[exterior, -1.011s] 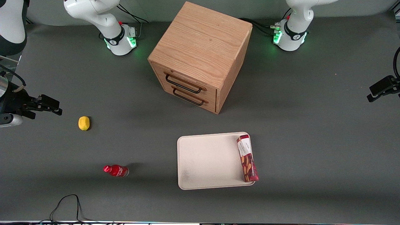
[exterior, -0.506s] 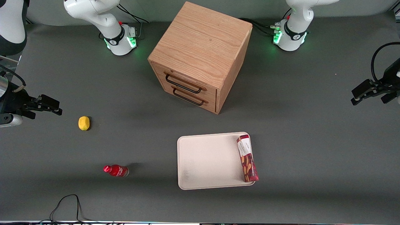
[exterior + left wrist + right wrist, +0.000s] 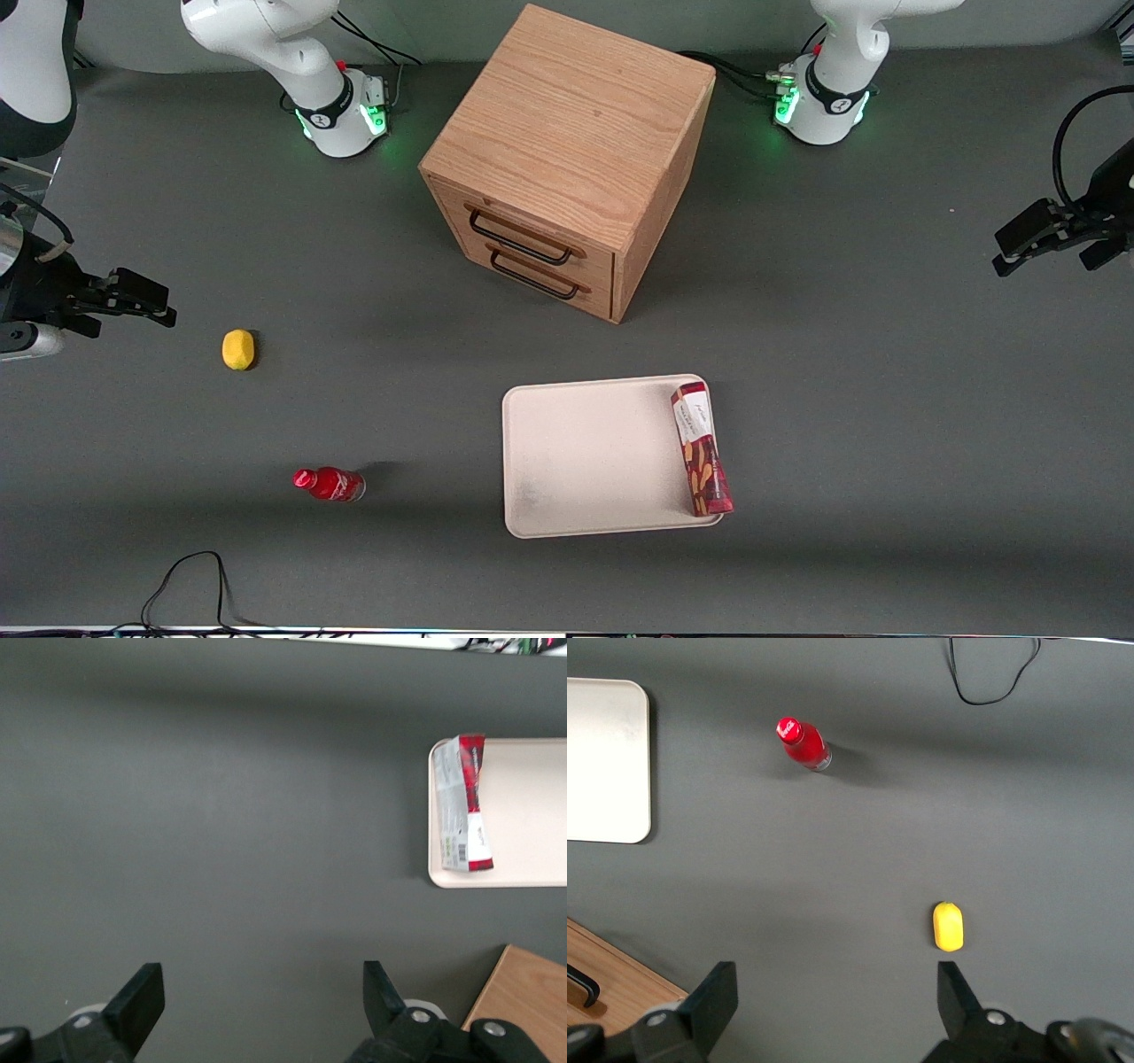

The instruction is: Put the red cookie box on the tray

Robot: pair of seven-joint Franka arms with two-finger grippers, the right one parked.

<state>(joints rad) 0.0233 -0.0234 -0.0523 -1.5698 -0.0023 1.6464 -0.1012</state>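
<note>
The red cookie box [image 3: 702, 447] lies flat on the cream tray [image 3: 594, 456], along the tray's edge toward the working arm's end, white patch farther from the front camera. The left wrist view also shows the box [image 3: 467, 802] on the tray [image 3: 532, 815]. My left gripper [image 3: 1010, 250] hangs above bare table at the working arm's end, well apart from the tray and farther from the front camera than it. In the left wrist view the gripper [image 3: 259, 979] is open with nothing between its fingers.
A wooden two-drawer cabinet [image 3: 571, 155] stands farther from the front camera than the tray, its corner [image 3: 523, 997] well away from the gripper. A small red bottle [image 3: 330, 484] and a yellow lemon [image 3: 237, 349] lie toward the parked arm's end. A black cable [image 3: 190, 585] loops at the near edge.
My left gripper has come in from the edge of the front view toward the table's middle, then shifted slightly away from the camera. The cookie box and tray have not moved.
</note>
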